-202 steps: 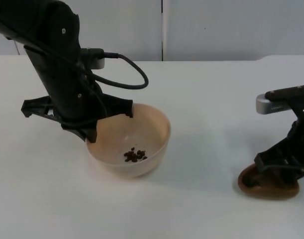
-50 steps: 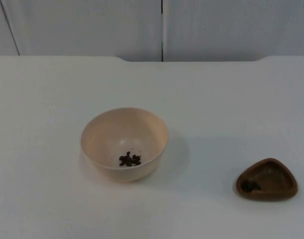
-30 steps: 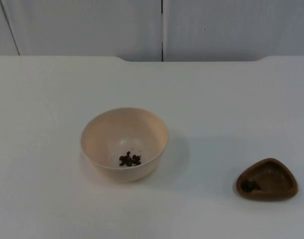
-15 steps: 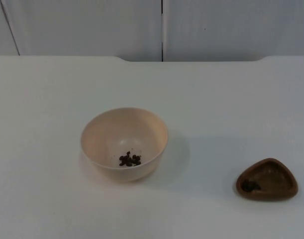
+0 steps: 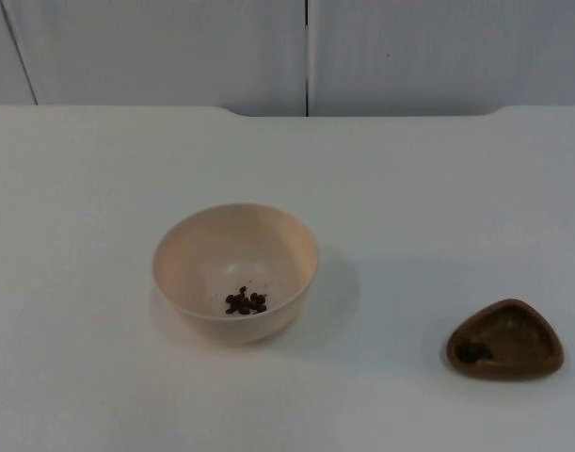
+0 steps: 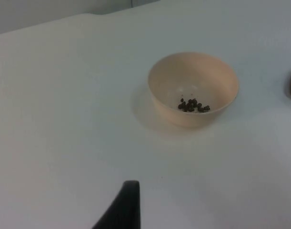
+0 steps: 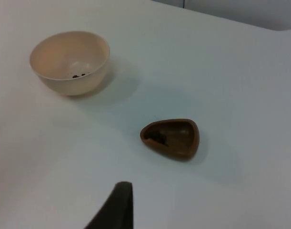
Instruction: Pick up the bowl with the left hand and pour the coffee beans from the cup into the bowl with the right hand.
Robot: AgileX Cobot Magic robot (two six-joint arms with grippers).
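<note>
Top view: a cream bowl (image 5: 235,270) is seen standing upright on the white table (image 5: 409,188), left of centre, with a small cluster of coffee beans (image 5: 245,302) gathered at its bottom. A brown, rounded-triangular cup (image 5: 504,340) is set upright at the near right, well apart from the bowl, and a few dark beans (image 5: 471,353) are lodged at its left end. The grey partition wall (image 5: 174,47) is seen along the table's far edge.

In the left wrist view, the bowl (image 6: 193,88) and its beans (image 6: 193,105) are looked down on from a distance, with one black fingertip of the left gripper (image 6: 124,207) raised above bare table; whether this pincer is open or closed cannot be told. In the right wrist view, the cup (image 7: 171,138) is seen nearer than the bowl (image 7: 70,62), and one black fingertip of the right gripper (image 7: 116,205) is held clear of both; its state likewise cannot be told. Neither vessel is touched by either gripper.
</note>
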